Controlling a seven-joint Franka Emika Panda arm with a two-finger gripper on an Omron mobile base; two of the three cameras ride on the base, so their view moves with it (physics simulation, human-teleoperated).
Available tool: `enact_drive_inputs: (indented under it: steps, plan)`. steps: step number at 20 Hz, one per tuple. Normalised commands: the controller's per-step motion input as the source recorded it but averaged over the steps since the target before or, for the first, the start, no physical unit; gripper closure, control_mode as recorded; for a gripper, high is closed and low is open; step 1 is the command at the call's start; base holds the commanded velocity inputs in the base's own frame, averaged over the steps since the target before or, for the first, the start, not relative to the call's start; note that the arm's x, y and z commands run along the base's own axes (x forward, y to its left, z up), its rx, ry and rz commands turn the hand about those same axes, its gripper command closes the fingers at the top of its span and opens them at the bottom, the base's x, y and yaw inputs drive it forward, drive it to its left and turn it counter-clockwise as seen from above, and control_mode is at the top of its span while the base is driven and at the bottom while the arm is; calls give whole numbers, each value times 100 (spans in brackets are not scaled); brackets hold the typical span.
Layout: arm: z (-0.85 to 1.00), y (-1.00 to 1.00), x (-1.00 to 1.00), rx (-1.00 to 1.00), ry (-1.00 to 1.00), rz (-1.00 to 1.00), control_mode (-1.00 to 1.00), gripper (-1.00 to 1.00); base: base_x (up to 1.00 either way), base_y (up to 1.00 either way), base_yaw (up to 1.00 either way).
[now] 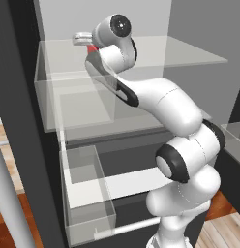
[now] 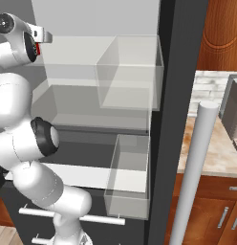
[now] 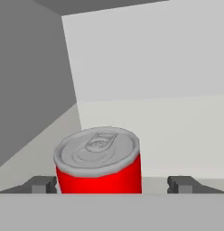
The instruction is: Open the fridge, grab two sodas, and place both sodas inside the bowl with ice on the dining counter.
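Observation:
The fridge (image 1: 25, 121) stands open, its white interior (image 2: 91, 19) facing me. A red soda (image 3: 99, 164) with a silver top stands upright on a white shelf near the grey left wall. My gripper (image 3: 113, 185) is open around it, a dark fingertip on each side: the left one close to the can, the right one with a gap. From the base cameras the hand (image 1: 84, 38) reaches deep onto the upper shelf, where a sliver of the red soda (image 1: 93, 48) shows beside it, and again as a red soda (image 2: 38, 48) edge in the right base view. The bowl and the dining counter are out of view.
Clear bins (image 1: 88, 193) (image 2: 130, 172) hang at the fridge's sides, with glass shelves (image 1: 189, 53) between them. A long white door handle (image 2: 194, 172) stands close on the right, another white handle (image 1: 10, 203) on the left. A beige wall counter (image 2: 211, 143) over wood cabinets lies to the right.

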Motion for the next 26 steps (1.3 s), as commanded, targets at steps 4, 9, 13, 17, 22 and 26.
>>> enact_drive_inputs:
  steps: [4, 9, 13, 17, 22, 26]
  plan:
    - [-1, 6, 12, -1, 4, 0, -100, 100, 0, 0, 0]
    - [-1, 0, -2, 0, 0, 0, -100, 100, 0, 0, 0]
    - [0, 0, -21, 0, -1, -2, -100, 100, 0, 0, 0]
    - [0, 0, -25, 0, 0, 0, -100, 100, 0, 0, 0]
    - [4, -33, -80, 3, -1, 1, -100, 100, 0, 0, 0]
    - [3, -57, -99, 2, -6, 3, -100, 100, 0, 0, 0]
